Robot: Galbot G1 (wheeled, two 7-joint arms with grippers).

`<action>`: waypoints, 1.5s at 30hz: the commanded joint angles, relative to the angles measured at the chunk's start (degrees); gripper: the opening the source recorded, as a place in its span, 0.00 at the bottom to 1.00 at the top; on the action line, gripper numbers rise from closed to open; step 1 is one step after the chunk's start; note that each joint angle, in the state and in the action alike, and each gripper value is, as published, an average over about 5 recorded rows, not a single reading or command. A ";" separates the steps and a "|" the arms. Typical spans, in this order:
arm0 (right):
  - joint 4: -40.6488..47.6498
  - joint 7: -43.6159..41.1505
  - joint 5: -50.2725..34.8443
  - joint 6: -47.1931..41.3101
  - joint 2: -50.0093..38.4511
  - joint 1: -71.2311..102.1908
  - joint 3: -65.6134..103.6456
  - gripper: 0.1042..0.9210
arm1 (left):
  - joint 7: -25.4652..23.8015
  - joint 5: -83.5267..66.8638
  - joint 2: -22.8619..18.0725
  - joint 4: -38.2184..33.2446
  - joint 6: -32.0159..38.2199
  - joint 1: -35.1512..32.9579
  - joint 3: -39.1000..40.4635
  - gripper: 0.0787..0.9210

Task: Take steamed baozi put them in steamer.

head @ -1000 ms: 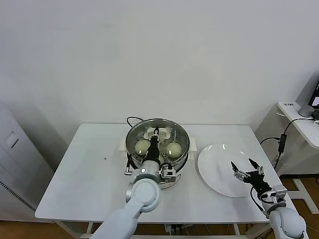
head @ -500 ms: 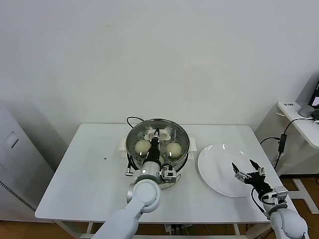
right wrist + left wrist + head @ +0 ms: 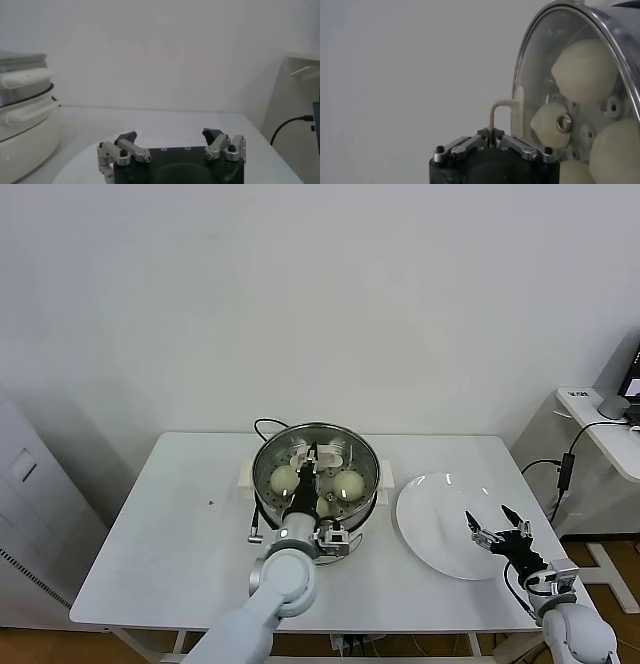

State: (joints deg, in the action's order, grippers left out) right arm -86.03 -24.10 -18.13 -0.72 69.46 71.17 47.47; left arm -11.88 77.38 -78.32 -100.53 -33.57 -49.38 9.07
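left gripper (image 3: pixel 312 452): fingers barely parted at lid (image 3: pixel 570 95) handle, just releasing | lid on steamer (image 3: pixel 316 472), baozi (image 3: pixel 347 482) inside | right gripper (image 3: pixel 497 525): fingers apart over plate (image 3: pixel 430 514)

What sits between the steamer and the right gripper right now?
In the head view, the white plate lies between the steamer and the open right gripper, which hovers over the plate's near right edge. The plate holds no buns.

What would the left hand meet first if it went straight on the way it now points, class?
Most likely the glass lid on the steamer. The left hand already sits at the lid's cream handle, fingers nearly together. Beyond the glass lie the baozi. Depth is hard to judge.
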 commanded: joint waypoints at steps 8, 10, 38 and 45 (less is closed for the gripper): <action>0.44 -0.79 0.09 -0.06 0.85 -0.62 -0.45 0.88 | -3.86 -72.56 9.01 -21.96 13.83 -2.88 -12.02 0.54; 0.30 -1.03 -0.08 -0.32 1.19 -0.48 -0.41 0.88 | -0.93 -84.58 8.69 -23.21 13.64 -2.91 -16.79 0.61; -5.62 6.08 -0.19 -3.47 1.45 1.05 0.19 0.88 | 9.32 -102.49 15.26 1.51 14.53 -20.98 -43.85 0.88; -6.03 8.56 -2.48 -4.90 1.45 0.60 -2.52 0.88 | 9.12 -97.87 13.75 4.69 15.84 -19.98 -41.24 0.88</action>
State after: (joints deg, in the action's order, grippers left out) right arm -90.93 -18.21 -18.47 -3.65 70.75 71.87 46.62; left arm -2.97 -22.77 -64.44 -103.65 -19.86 -67.42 -31.09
